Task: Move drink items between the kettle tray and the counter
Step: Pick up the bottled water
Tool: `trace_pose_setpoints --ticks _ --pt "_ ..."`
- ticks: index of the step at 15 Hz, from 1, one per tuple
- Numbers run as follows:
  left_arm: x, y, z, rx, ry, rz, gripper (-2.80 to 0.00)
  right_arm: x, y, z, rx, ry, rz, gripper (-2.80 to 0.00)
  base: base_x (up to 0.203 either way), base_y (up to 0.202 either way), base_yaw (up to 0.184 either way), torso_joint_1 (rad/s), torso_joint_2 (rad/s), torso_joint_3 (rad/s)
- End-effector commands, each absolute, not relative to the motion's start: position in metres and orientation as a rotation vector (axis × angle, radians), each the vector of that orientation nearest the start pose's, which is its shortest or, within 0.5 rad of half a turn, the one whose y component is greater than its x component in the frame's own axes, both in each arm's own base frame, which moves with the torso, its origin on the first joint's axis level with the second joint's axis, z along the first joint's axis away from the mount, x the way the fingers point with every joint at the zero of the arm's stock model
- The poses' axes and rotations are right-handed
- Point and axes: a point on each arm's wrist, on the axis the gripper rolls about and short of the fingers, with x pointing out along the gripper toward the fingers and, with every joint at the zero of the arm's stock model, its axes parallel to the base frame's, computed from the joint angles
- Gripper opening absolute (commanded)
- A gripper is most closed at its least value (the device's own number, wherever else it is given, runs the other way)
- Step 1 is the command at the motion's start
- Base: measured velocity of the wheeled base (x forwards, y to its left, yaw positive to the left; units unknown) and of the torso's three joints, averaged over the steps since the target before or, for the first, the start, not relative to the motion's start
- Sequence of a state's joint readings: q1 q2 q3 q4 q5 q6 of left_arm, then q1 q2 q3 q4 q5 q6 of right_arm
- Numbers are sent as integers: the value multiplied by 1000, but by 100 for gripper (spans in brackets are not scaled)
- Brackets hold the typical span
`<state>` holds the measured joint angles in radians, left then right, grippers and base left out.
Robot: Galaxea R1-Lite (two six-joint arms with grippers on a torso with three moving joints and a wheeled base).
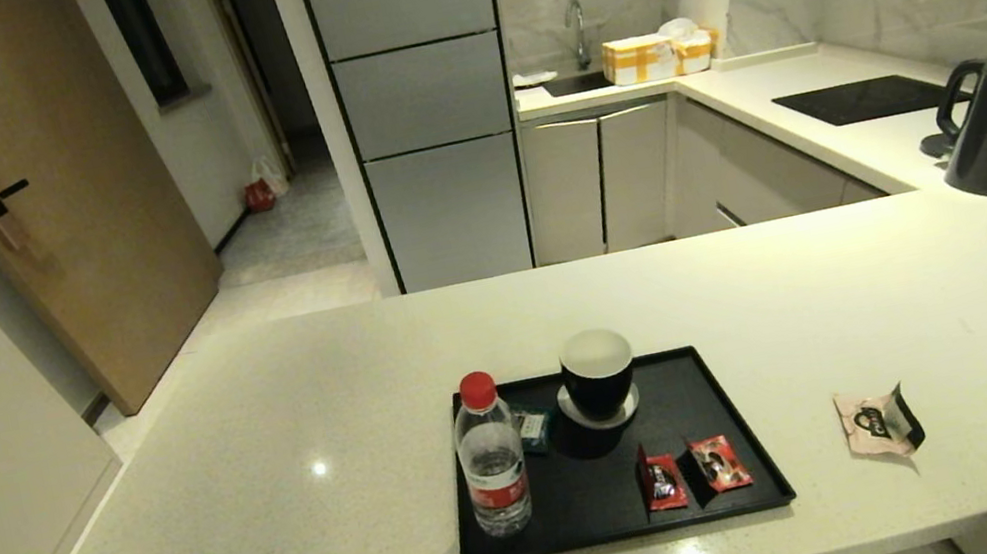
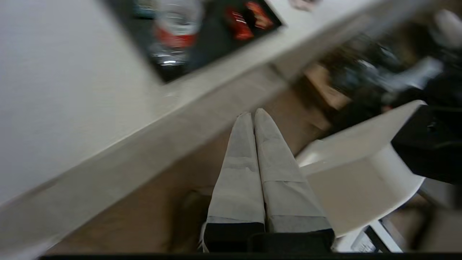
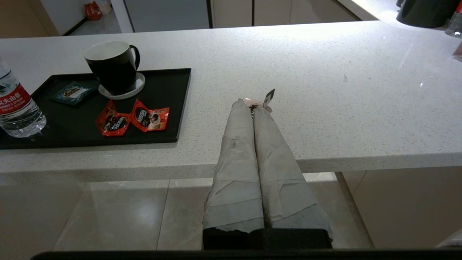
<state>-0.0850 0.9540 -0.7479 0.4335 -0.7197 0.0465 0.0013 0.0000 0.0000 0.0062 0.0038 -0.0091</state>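
water bottle (image 1: 490, 455) on kettle tray (image 1: 758, 454); beige sachet (image 1: 878, 422) on counter (image 1: 278, 437)

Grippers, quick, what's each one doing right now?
Left gripper: shut, holding nothing, higher than the counter, out past its front edge.
Right gripper: shut, empty, before the beige sachet.

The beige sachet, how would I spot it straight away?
Find the black tray on the pale stone counter. The beige sachet lies alone on bare counter off the tray's right side. Unlike the two red sachets on the tray, it is pale with a black end.

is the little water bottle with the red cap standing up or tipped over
Upright. The small clear plastic water bottle stands on its base, red cap on top, on the flat black tray.
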Motion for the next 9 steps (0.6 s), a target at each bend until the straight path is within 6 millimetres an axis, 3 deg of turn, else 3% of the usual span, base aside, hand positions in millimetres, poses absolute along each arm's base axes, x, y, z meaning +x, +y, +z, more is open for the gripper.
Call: trace_pose_setpoints --ticks 1,3,9 --pt "149 -35 186 -184 706 -857 -280 -23 0 74 -9 9 6 -280 0 0 0 0 0 0" --pt "182 -45 157 -167 727 -899 -280 -23 0 74 -9 9 6 -280 0 0 0 0 0 0" --pt "250 -84 76 0 705 -941 -280 -23 0 74 -9 9 6 -280 0 0 0 0 0 0"
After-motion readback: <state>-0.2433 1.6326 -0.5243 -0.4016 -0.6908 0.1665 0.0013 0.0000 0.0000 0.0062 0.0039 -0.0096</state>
